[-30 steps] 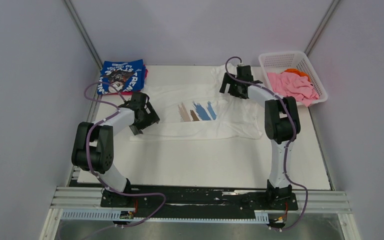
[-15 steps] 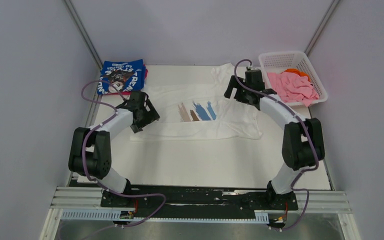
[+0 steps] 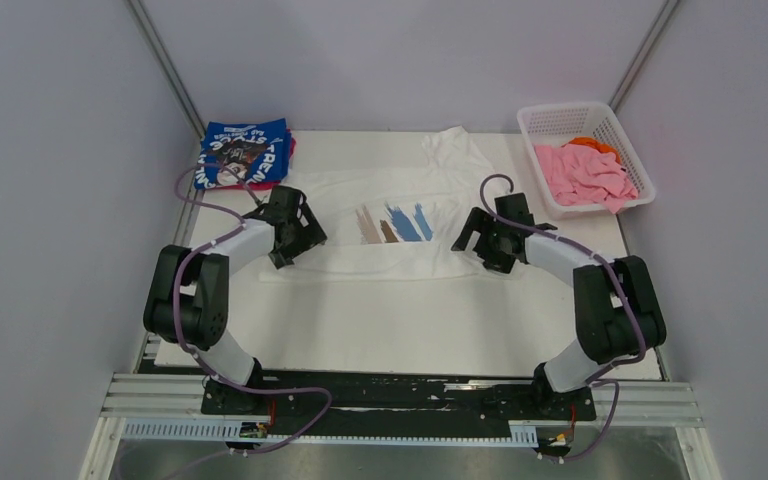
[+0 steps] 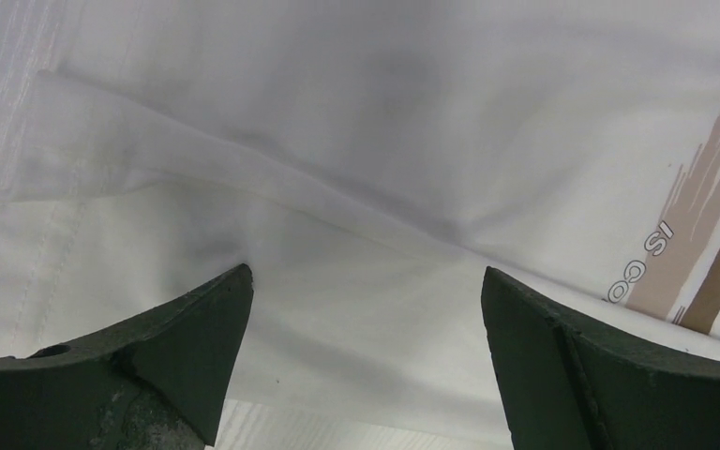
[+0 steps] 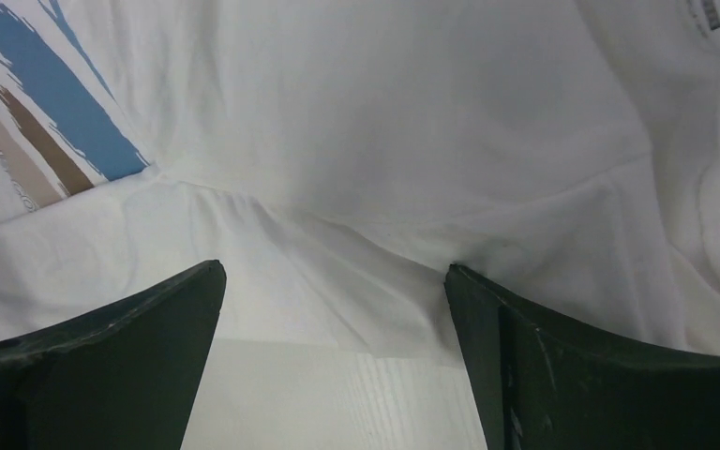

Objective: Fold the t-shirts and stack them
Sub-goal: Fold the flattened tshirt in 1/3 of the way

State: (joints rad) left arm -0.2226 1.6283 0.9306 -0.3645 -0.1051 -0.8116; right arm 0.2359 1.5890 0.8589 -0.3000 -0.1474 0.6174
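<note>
**Item 1. White cotton t-shirt with brown and blue diagonal chest streaks** (image 3: 400, 225). Lying across the middle of the white table top (image 3: 410, 320), print facing up, the near side folded over part of it. 1 sleeve reaches toward the far edge. Both pincers stand over its near hem, 1 at each end.

**Item 2. Left gripper** (image 3: 298, 238). Over the shirt's near-left corner. In the left wrist view the 2 dark fingers (image 4: 178, 347) are spread wide apart, with cloth (image 4: 384, 112) lying below the gap. A raised fold runs diagonally across that gap, and the streaks show at the right edge. Nothing is pinched. Whether the tips touch the fabric cannot be told.

**Item 3. Right gripper** (image 3: 472, 238). Over the shirt's near-right corner, streaks to its left. In the right wrist view the fingers (image 5: 562, 366) are likewise spread wide, the wrinkled hem (image 5: 384, 112) and a strip of bare table lying under the gap. Nothing is gripped. Contact cannot be told.

**Item 4. Royal-blue folded t-shirt with white lettering** (image 3: 243, 153). Far-left corner of the table, well apart from both pincers. A pink edge shows under its right side.

**Item 5. White plastic lattice basket** (image 3: 570, 115). Far-right corner. It holds a crumpled pink t-shirt (image 3: 585, 172), draped over the near rim, with an orange t-shirt (image 3: 592, 143) behind it.
</note>
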